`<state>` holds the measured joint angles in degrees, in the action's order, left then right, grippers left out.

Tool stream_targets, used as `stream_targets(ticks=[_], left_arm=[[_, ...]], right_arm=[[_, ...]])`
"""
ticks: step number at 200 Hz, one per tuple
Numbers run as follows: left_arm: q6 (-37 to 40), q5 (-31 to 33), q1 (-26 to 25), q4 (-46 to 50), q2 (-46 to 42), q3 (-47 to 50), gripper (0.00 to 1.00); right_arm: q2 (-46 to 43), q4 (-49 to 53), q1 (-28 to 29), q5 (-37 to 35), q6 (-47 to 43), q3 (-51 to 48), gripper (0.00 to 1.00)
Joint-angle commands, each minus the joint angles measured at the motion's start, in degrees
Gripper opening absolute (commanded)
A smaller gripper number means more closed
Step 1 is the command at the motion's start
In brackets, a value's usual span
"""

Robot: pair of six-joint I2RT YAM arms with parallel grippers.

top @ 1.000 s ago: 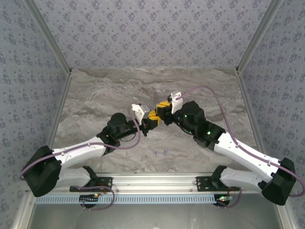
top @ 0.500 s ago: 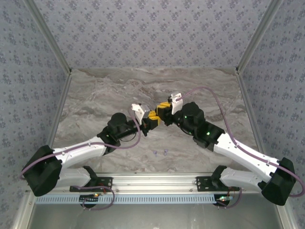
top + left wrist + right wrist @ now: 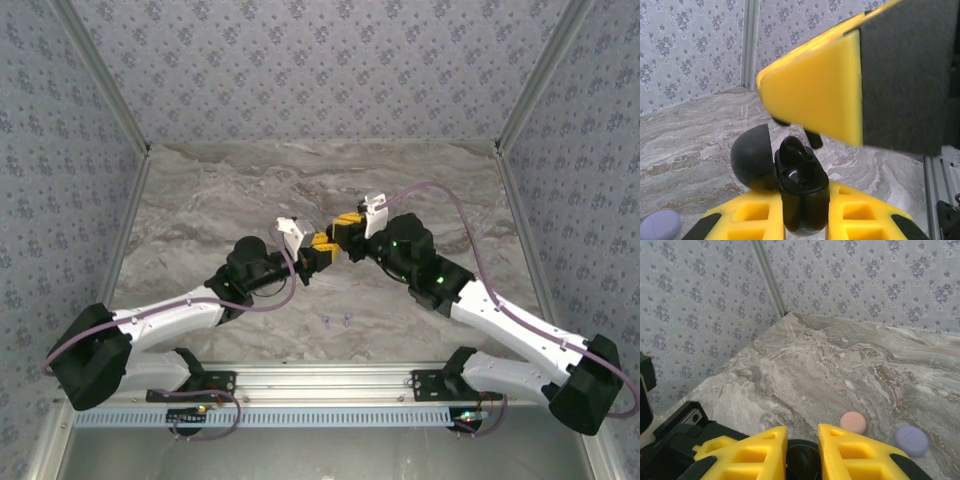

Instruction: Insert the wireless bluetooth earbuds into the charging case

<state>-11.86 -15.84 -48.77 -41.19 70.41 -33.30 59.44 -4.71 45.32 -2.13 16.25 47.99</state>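
Note:
My left gripper [image 3: 802, 202] is shut on an open black charging case [image 3: 802, 192], held upright with its round lid [image 3: 751, 157] swung to the left. A black earbud [image 3: 792, 150] sits in one slot of the case. My right gripper [image 3: 802, 450] hovers just above the case, shut on a small black earbud [image 3: 802, 462] whose stem [image 3: 815, 138] pokes out below its yellow finger [image 3: 815, 90]. In the top view both grippers [image 3: 318, 246] [image 3: 344, 226] meet tip to tip over the table's middle. Two tiny lavender earbuds [image 3: 337, 320] lie on the table nearer the bases.
A pink round case [image 3: 853, 422] and a lavender round case [image 3: 911, 441] lie on the marble table [image 3: 200, 210] beyond the grippers. Patterned walls close the table in on three sides, and a metal rail [image 3: 320, 380] runs along the near edge.
The right wrist has shifted very slightly to the right. The left arm and the case have stayed put.

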Motion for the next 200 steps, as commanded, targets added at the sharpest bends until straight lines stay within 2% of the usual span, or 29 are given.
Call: stream_targets(ticks=[1, 24, 54, 90, 134, 200], left_arm=[[1.86, 0.83, -0.39, -0.62, -1.20, -1.55, 0.06], [4.23, 3.37, -0.36, 2.99, -2.30, -1.15, 0.06], [5.79, 5.84, -0.28, 6.30, -3.65, 0.05, 0.06], [7.00, 7.94, -0.05, 8.32, -6.61, 1.46, 0.06], [7.98, 8.76, 0.25, 9.98, -8.95, 1.75, 0.06], [7.90, 8.73, 0.31, 10.08, -9.20, 1.83, 0.06]], right_arm=[[-1.51, 4.32, -2.78, 2.91, 3.98, 3.57, 0.24], [-1.91, 10.55, -5.07, 4.48, 5.95, 5.43, 0.24], [-1.89, 20.76, -9.16, 2.70, 9.02, 6.26, 0.24], [3.05, 32.07, -14.18, 1.29, 11.58, 3.51, 0.24], [12.65, 31.41, -15.88, 0.54, 13.39, -3.57, 0.24], [26.03, 28.69, -15.44, 0.23, 14.09, -4.57, 0.24]])
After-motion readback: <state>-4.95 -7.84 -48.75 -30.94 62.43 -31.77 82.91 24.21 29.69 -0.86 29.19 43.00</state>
